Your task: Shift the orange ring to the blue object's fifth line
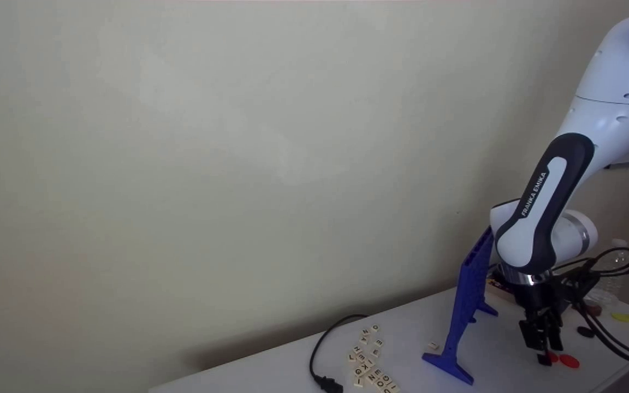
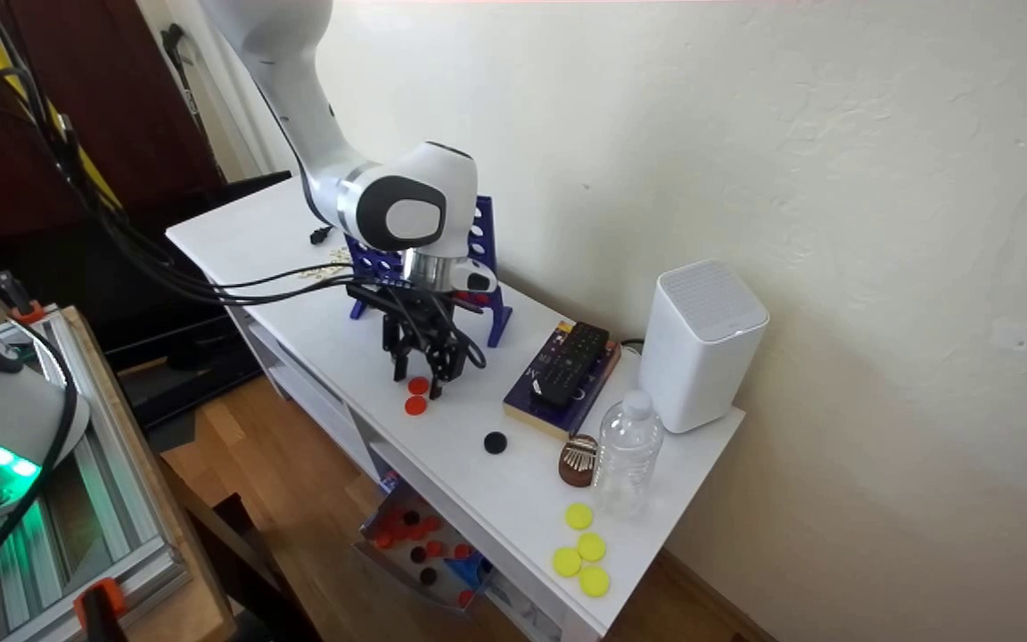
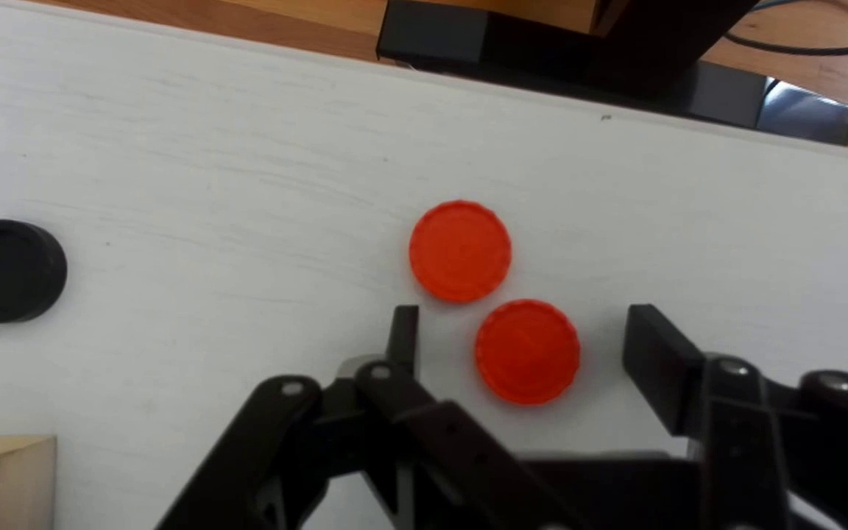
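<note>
Nearest, low in the wrist view, the hand is spread, its fingers on either side of an orange-red disc, a gap showing each way. Just above it lies a second orange disc on the white surface, with a black disc at the left edge. In an exterior view, the blue stand rises behind the arm, upper middle of the frame, partly hidden.

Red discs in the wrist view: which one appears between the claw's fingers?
The lower red disc, framed by the open gripper; the upper red disc lies past the fingertips.
</note>
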Available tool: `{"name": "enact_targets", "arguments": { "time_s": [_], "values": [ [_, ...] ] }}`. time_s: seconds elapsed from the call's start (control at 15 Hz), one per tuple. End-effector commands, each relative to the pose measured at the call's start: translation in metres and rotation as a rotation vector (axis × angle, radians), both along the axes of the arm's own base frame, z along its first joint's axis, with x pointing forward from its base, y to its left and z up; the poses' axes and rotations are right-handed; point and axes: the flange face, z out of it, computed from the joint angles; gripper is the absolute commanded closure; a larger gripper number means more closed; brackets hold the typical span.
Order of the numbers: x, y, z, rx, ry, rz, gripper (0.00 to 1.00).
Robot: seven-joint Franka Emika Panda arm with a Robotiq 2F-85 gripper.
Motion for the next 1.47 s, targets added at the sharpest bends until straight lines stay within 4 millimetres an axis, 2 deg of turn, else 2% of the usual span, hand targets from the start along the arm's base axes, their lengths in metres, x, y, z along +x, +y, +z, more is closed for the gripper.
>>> {"name": "enact_targets", "arguments": {
  "time_s": [0.0,0.4,0.6,0.8,1.07,1.2,1.4],
  "values": [
    [-0.0028,0.0012,-0.0005,0.004,-0.005,-0.007,0.33],
    [-0.0009,0.0011,0.0005,0.012,-0.012,-0.019,0.31],
    [-0.0002,0.0008,0.0013,0.016,-0.015,-0.024,0.37],
    [0.0007,0.0003,0.0022,0.021,-0.020,-0.032,0.37],
    [0.0005,-0.0010,0.0023,0.032,-0.024,-0.043,0.30],
    [0.0003,-0.0012,0.0022,0.036,-0.025,-0.048,0.30],
    [0.0009,-0.0029,0.0029,0.039,-0.028,-0.056,0.36]
  ]
}}
